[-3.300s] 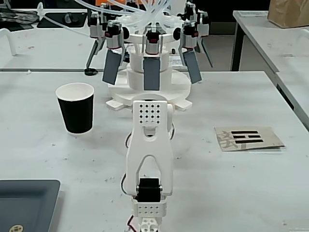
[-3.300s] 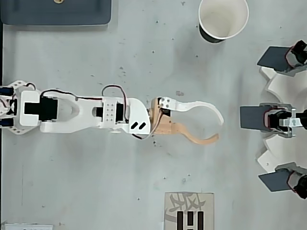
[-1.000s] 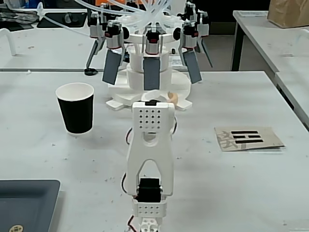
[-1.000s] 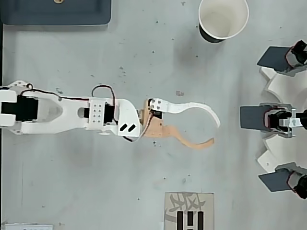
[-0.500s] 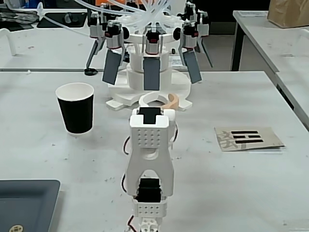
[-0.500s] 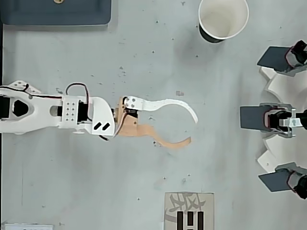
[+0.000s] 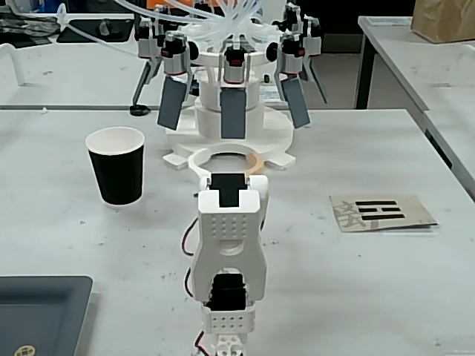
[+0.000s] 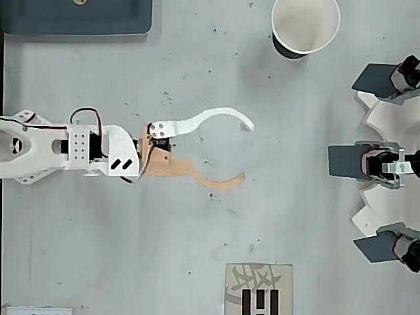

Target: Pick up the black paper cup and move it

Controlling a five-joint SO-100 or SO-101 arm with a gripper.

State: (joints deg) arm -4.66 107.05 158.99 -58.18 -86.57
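Observation:
The black paper cup [image 7: 116, 167] stands upright on the white table, left of the arm in the fixed view, with its white inside showing. From overhead the cup [image 8: 306, 26] sits at the top edge of the picture. My gripper [image 8: 246, 150] is open, one white curved finger [image 8: 216, 117] and one orange finger [image 8: 220, 182] partly spread with nothing between them. The cup lies well off to the white finger's side and a little beyond the tips, not touching. In the fixed view the gripper [image 7: 231, 157] points away from the camera, partly hidden by the arm.
A white rig with several dark paddles [image 7: 234, 89] stands just beyond the gripper, also at the right edge from overhead [image 8: 384, 161]. A dark grey tray [image 7: 37, 311] lies beside the arm's base. A card with black bars [image 7: 382, 213] lies on the other side.

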